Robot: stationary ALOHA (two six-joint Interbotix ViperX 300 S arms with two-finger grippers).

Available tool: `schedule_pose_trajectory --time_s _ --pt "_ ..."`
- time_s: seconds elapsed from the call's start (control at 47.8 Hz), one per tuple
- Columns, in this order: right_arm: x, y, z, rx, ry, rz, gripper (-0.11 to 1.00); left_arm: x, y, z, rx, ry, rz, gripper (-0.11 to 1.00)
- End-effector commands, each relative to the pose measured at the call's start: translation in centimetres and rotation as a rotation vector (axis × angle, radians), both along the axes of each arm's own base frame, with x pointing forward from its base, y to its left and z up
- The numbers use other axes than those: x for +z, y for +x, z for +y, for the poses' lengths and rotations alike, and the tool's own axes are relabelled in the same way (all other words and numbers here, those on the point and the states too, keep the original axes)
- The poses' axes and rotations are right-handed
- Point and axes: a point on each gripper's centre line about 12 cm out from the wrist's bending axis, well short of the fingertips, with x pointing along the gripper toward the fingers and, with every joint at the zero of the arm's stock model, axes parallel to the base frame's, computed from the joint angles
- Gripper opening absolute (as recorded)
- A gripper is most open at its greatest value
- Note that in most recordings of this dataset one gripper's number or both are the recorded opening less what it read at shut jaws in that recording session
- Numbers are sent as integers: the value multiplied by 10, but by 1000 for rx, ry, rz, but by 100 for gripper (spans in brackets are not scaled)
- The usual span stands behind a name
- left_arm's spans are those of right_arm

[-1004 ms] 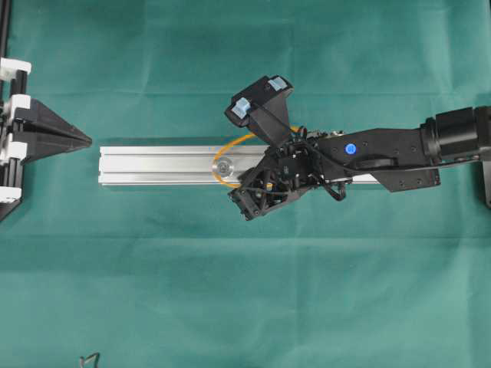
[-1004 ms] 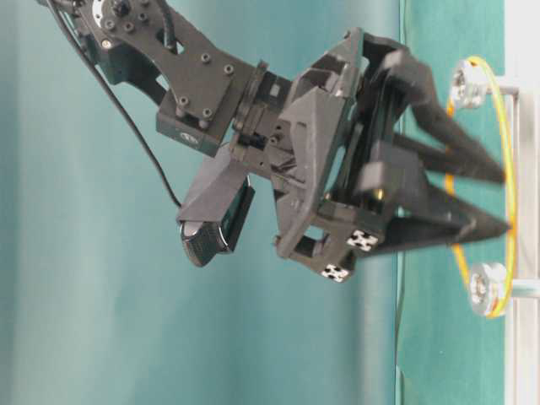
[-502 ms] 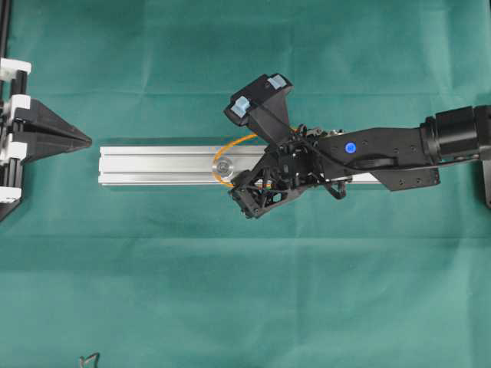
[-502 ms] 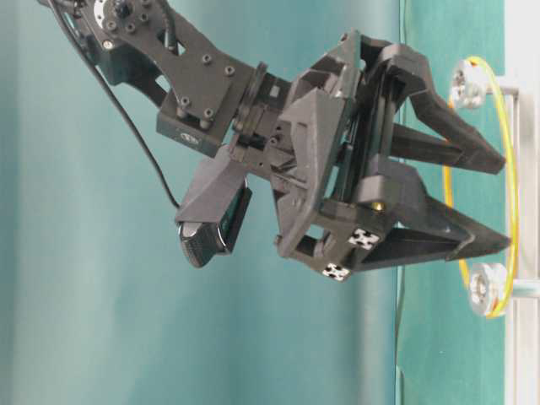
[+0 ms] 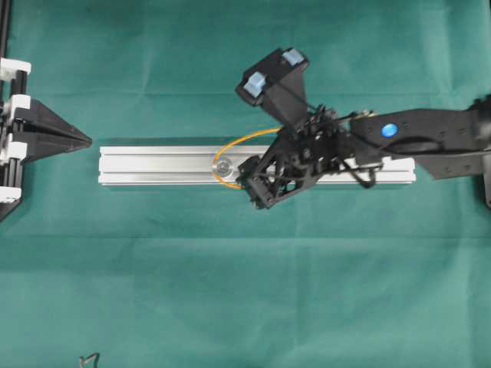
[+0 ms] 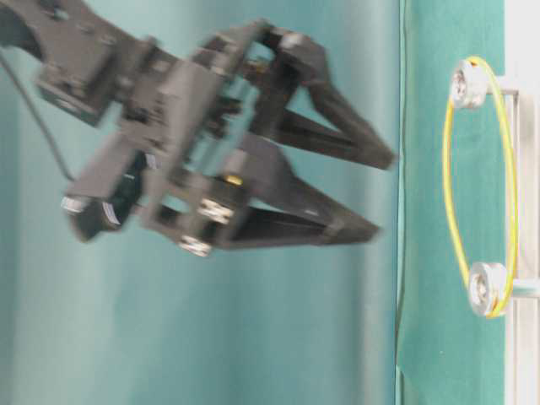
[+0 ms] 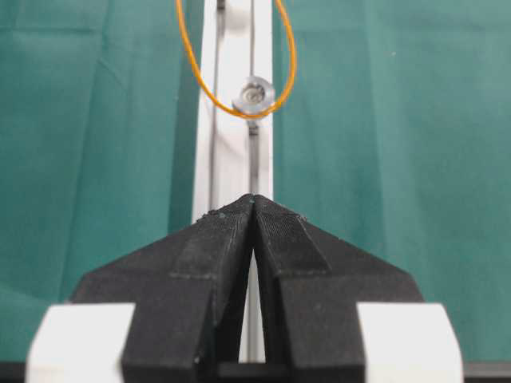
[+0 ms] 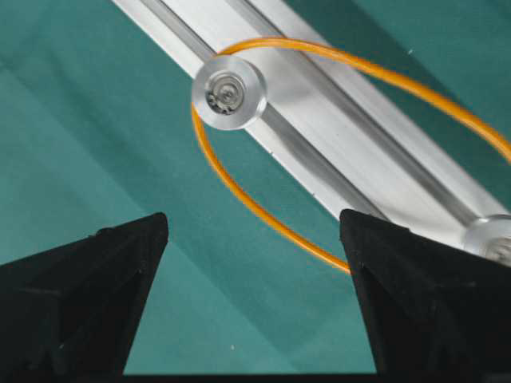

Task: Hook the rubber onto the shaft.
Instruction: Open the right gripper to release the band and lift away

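Evidently the right claw has let go and drawn back: half a second ago its fingertips were in among the loop, and now they stand clear of it, jaws spread wide with nothing between them. The table-level view shows open air between the fingertips and the thin orange-yellow rubber band; the right wrist view confirms both black fingers apart and empty, with the band lying ahead of and below them.

The band runs around both round silver shafts on the long aluminium rail. Ahead of the claw, one end wraps the far shaft; the other end passes round the near shaft, just beside the right-hand fingertip at the frame edge. In the table-level view the loop sits in the grooves of both shafts and appears slack. It has kept its seat since release.

The left claw hovers over the green desk cover just past the rail end, well apart from the band, its jaws pressed together on nothing.

Judgement: the hooking step looks complete. Remaining risk is slight, chiefly the band slipping off a shaft if a retreating finger catches it; the present clearance suggests otherwise.
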Motion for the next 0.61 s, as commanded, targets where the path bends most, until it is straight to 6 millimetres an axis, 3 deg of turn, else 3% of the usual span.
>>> schedule_pose_trajectory --time_s 0.0,0.272,0.586 --pt "35 -5 -1 4 -10 -60 92 13 3 0 -1 3 -32 0" --pt "61 -19 -3 20 -33 -70 92 14 3 0 0 1 -34 0" --pt "62 -20 -3 37 -46 -68 92 13 3 0 1 0 -32 0"
